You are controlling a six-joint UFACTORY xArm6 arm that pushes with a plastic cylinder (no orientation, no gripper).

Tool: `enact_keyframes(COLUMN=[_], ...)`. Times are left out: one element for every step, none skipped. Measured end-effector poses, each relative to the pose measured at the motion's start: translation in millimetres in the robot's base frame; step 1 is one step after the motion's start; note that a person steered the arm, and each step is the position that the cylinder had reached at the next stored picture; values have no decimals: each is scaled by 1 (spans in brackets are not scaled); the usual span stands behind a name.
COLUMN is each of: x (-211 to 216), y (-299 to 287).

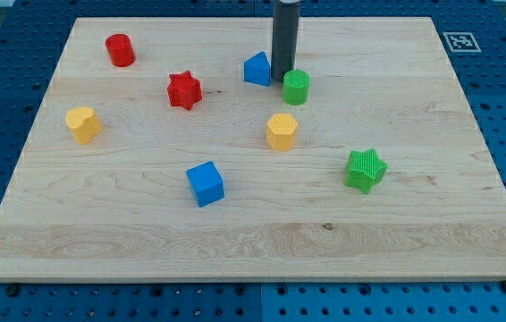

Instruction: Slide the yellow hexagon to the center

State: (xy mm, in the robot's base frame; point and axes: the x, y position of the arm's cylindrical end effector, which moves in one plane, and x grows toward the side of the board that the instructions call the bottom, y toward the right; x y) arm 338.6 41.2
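Observation:
The yellow hexagon (282, 131) lies on the wooden board (146, 241) just right of its middle. My tip (283, 79) is toward the view's top from it, with a gap between them. The tip stands between the blue triangular block (257, 69) on its left and the green cylinder (296, 87) on its right, close to both. The rod comes down from the view's top edge.
A red star (184, 90) and a red cylinder (120, 49) lie at the upper left. A second yellow block (83, 123) is at the left. A blue cube (206, 182) is below the middle, and a green star (365, 169) is at the right.

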Motion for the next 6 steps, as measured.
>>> enact_keyframes(x=[18, 15, 15, 15, 39, 72], y=[0, 6, 37, 73, 93, 93])
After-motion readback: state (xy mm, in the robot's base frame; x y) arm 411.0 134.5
